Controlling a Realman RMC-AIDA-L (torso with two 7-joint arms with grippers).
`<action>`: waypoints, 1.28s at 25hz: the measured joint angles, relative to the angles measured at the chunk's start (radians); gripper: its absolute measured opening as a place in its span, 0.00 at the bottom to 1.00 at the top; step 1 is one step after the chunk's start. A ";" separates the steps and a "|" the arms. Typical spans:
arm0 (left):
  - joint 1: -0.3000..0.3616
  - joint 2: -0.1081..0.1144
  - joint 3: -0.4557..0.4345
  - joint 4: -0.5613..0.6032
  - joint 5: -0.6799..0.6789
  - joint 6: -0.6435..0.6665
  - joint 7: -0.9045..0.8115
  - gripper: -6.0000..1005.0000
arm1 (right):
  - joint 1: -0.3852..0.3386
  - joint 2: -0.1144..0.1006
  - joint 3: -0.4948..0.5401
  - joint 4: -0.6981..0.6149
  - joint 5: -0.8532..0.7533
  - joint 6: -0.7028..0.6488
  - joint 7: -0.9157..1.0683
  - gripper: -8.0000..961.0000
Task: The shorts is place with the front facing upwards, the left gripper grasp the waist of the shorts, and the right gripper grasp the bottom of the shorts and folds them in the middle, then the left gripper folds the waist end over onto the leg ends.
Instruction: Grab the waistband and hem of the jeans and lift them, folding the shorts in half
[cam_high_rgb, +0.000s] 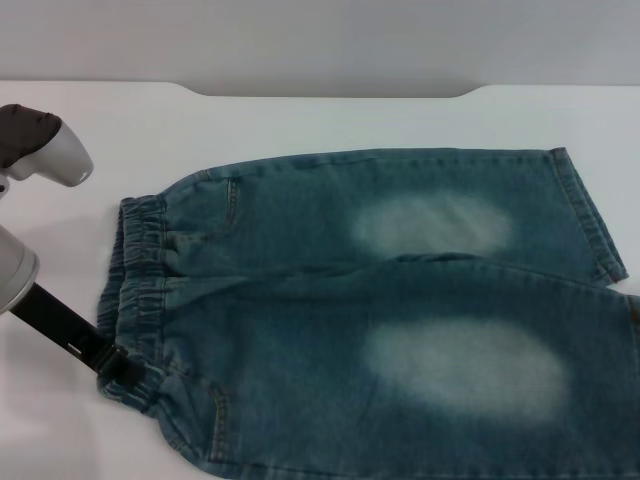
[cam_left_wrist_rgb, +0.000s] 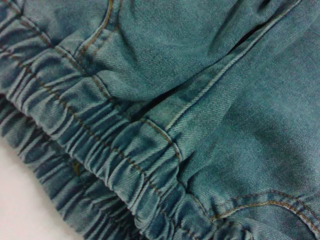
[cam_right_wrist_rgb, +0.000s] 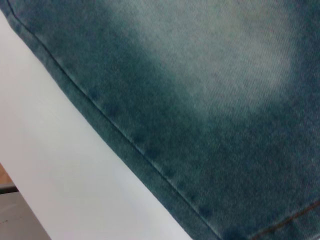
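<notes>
My left tool (cam_high_rgb: 118, 368) is low at the near corner of the waist (cam_high_rgb: 140, 300), on the left side of the white worktop (cam_high_rgb: 330, 120). Its black tip touches the crinkled elastic band there, but I cannot tell if the jaws are apart or already closed on the cloth – the left wrist view shows only denim, no fingers. My right tool is not visible in any view; its camera looks closely on a side seam and a pale patch of the near leg, so I judge it hangs above that leg.

The shorts (cam_high_rgb: 380, 310) lie flat, waist to my left, legs running to my right, the two pale faded patches (cam_high_rgb: 465, 365) upward. The near leg goes out of the head view at the bottom and right edges. Further away lies the far leg, and its hem (cam_high_rgb: 590, 215) is at the far right.

How it will handle, in my judgement: denim is soft but a little heavy and thick, not slippery, not fragile. It should drape and drag on the worktop when lifted, so a pinch at one point will pull folds. The gathered waistband is the thickest part and gives good bite – I would take it at the band itself, through both layers. At the other end, the stitched hem is the firm place to hold.
</notes>
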 joint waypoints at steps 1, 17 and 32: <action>0.000 0.001 0.000 0.000 0.000 0.000 0.000 0.05 | 0.003 0.000 0.000 0.007 0.000 0.002 0.000 0.54; -0.001 0.005 0.011 -0.021 0.000 -0.011 0.000 0.05 | 0.021 0.000 0.002 0.019 0.016 0.012 0.000 0.54; -0.014 0.010 0.011 -0.013 0.000 -0.019 -0.008 0.05 | 0.025 0.002 0.000 0.023 0.018 0.009 0.000 0.54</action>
